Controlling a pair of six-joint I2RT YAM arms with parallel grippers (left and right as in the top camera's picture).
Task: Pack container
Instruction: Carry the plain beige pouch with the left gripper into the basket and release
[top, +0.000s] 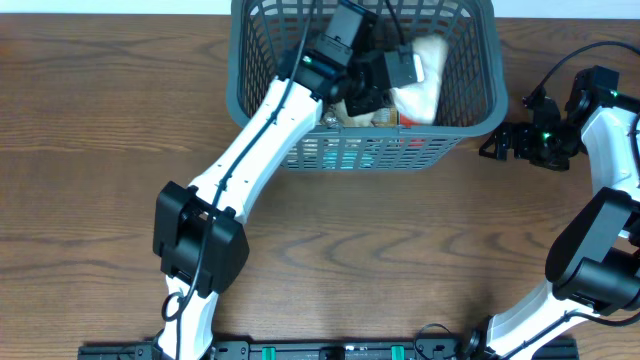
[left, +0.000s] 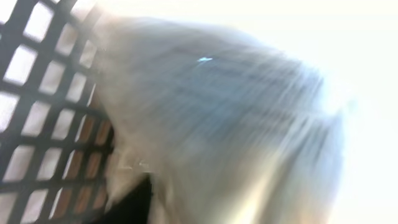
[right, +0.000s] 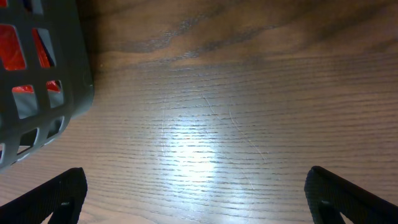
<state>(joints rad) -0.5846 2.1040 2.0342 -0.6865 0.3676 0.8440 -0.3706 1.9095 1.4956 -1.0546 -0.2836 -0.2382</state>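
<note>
The dark grey lattice container (top: 262, 60) stands at the back middle of the table. My left gripper (top: 385, 78) reaches down inside it, right against a white packet (top: 427, 72). In the left wrist view the blurred pale packet (left: 217, 112) fills the frame, with the container's lattice wall (left: 37, 93) at the left; the fingers are hidden. My right gripper (top: 497, 142) is open and empty just above the table, right of the container. In the right wrist view its jaws (right: 196, 199) are spread wide, with the container's corner (right: 68, 74) at the upper left.
A red packet (right: 15, 53) shows through the container's lattice, and also in the overhead view (top: 410, 143). Bare wooden tabletop (top: 100, 120) lies left of and in front of the container.
</note>
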